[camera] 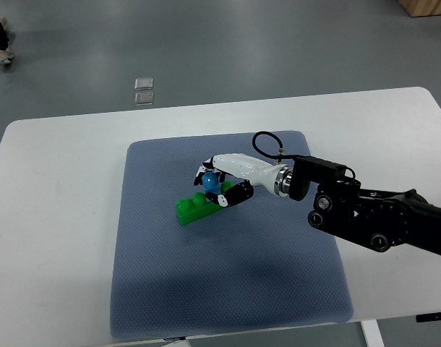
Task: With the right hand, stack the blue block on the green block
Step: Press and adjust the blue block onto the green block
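Blue-grey textured fabric mat (228, 289) lies on a white rounded-corner tabletop (54, 217), mat edges roughly square to the table, its near edge close to the table's front edge. Right hand (222, 182), white shell with black fingertips, comes in on a black jointed arm (372, 217) from the picture's right edge, crossing the mat's right border. Fingers are curled around a small blue plastic block (209, 181), gripping it; one thumb-like digit sits low on the right of the block, others wrap from above and left. Blue block sits right over the right half of a green studded plastic brick (195, 210); cannot tell if it touches the studs or hangs just above. Green brick lies tilted diagonally in the upper-middle of the mat, left end nearer the camera, well apart from every mat edge. Open mat shows all round the brick: wide bare stretch toward the near edge, a strip to the left, a smaller band behind. White table is bare on the left side and beyond the mat. Grey floor (278, 43) past the far table edge carries two small pale square tiles (144, 90). Left hand is out of view.
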Controlling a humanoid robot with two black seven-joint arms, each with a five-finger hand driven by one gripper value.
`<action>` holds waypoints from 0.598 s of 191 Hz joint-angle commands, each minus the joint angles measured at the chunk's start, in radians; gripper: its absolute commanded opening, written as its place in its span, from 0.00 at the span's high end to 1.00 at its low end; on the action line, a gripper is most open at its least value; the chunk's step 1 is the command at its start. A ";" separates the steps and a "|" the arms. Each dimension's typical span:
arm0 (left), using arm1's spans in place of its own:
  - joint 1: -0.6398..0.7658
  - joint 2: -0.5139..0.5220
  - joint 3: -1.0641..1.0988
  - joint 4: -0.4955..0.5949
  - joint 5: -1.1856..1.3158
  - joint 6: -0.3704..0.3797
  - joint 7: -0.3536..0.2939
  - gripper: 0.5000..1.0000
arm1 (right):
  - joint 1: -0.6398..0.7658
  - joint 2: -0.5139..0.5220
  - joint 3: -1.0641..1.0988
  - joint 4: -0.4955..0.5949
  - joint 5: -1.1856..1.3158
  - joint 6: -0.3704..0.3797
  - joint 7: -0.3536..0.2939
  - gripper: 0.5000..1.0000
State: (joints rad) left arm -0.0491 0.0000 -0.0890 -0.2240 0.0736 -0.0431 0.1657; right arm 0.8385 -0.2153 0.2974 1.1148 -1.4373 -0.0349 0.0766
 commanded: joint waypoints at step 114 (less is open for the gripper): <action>0.000 0.000 0.000 0.000 0.000 0.000 0.000 0.00 | -0.047 0.004 0.034 -0.006 0.000 -0.003 0.022 0.86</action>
State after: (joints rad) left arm -0.0491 0.0000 -0.0890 -0.2240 0.0736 -0.0430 0.1657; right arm 0.8021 -0.2148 0.3238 1.1091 -1.4372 -0.0394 0.0975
